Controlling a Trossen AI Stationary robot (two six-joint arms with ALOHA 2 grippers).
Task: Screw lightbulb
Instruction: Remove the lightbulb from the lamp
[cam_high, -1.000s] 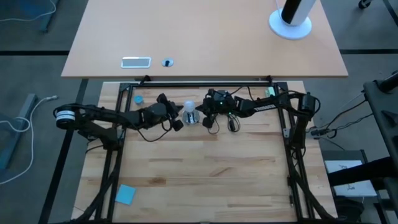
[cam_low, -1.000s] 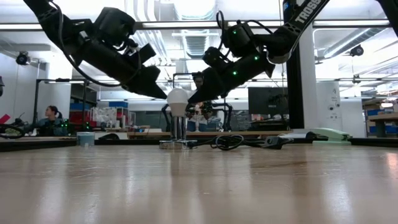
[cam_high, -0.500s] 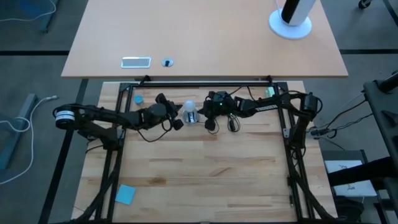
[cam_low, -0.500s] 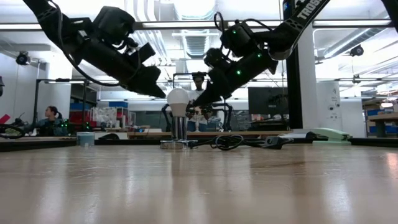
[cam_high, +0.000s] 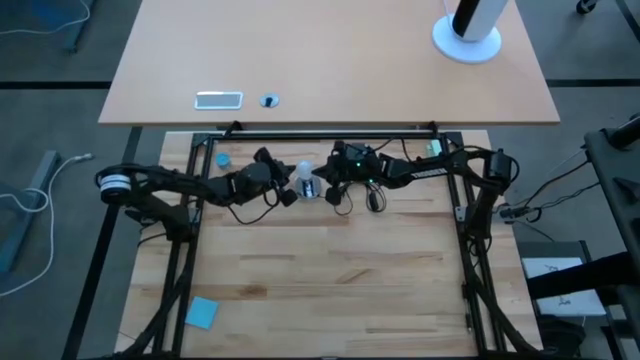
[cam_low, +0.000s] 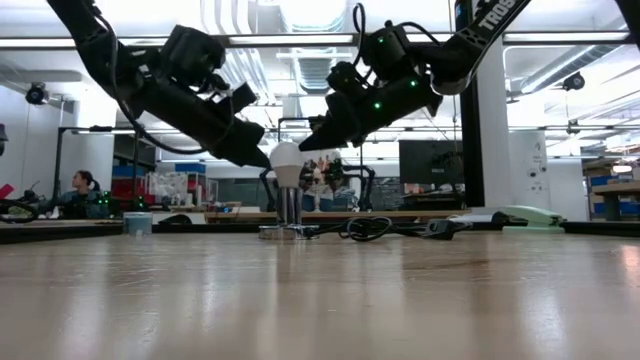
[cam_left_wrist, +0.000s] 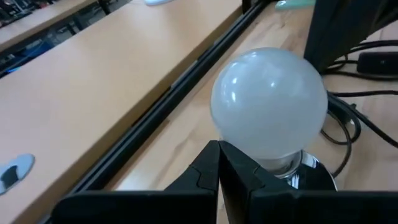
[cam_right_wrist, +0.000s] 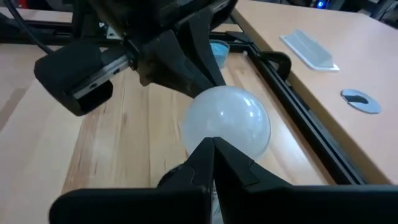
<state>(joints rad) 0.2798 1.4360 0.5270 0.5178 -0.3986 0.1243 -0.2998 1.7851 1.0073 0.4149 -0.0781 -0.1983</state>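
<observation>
Wooden table (cam_high: 330, 280) (upright lightbulb (cam_low: 286, 158))

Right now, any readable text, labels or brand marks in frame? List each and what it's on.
"TROSS": white letters on the right arm in the low view, cut off by the picture's top edge.
White lettering on the same arm's link in the high view: too small to read.
Nothing readable on the lightbulb, either gripper, or the table.

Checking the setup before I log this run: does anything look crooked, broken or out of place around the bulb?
Nothing stands out. The white frosted pear-shaped lightbulb stands upright on the silver post of the lamp base, intact, with the left gripper and right gripper flanking it, both shut.
</observation>
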